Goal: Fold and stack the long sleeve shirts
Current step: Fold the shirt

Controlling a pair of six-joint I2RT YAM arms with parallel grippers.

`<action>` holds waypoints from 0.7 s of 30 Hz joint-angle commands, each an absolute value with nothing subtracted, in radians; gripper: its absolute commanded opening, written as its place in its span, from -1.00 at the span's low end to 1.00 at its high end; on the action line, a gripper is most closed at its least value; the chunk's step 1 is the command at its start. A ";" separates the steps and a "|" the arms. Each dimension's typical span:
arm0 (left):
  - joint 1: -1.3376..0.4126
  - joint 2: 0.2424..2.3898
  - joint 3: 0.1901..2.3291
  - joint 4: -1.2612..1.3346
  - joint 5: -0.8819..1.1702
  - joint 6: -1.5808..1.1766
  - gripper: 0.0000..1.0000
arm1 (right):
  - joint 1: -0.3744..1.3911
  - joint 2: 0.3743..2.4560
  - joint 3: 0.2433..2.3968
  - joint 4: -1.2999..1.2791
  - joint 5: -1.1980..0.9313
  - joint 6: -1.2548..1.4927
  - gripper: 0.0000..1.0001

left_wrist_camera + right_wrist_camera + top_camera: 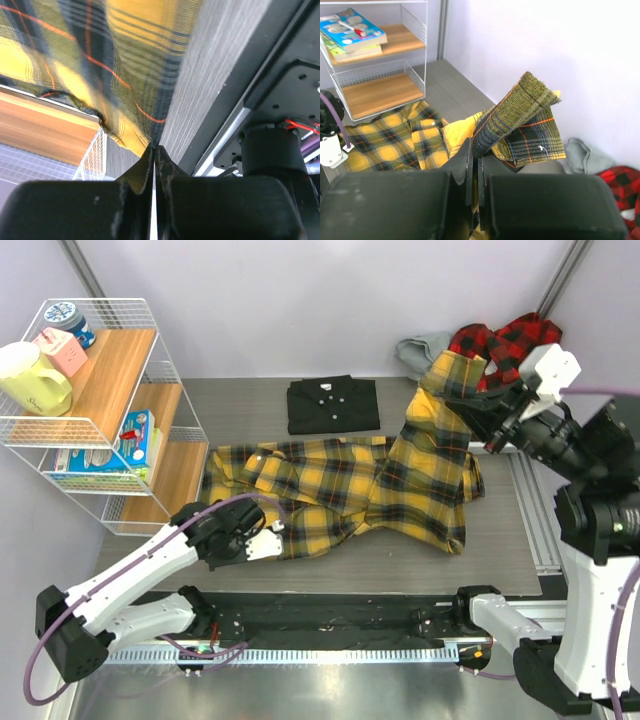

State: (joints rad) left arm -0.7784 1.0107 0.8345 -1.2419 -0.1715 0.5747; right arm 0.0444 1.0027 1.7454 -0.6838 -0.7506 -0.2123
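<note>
The yellow-and-black plaid shirt (340,485) lies spread across the middle of the table. My left gripper (270,538) is shut on its near-left hem, raised a little above the table; the left wrist view shows the cloth (125,65) pinched between the tips (154,149). My right gripper (480,418) is shut on a sleeve (445,390) and holds it raised at the right; the cuff (525,117) sticks up from the jaws (480,152). A folded black shirt (333,403) lies at the back centre. A red-and-black plaid shirt (505,345) is heaped at the back right.
A white wire shelf (130,440) with wooden boards stands at the left, holding mugs (35,375) and books (135,435). A grey cloth (425,345) lies beside the red shirt. A metal rail (525,510) runs along the right edge of the table.
</note>
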 commanded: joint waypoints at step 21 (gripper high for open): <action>-0.684 1.107 1.034 -1.273 -0.137 0.836 -1.00 | 0.041 1.186 1.899 -0.650 -0.765 -0.414 -0.98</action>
State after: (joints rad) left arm -0.7464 1.0672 0.9665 -1.3167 -0.1173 0.7647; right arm 0.0441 1.1061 1.8408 -0.7128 -0.7872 -0.3317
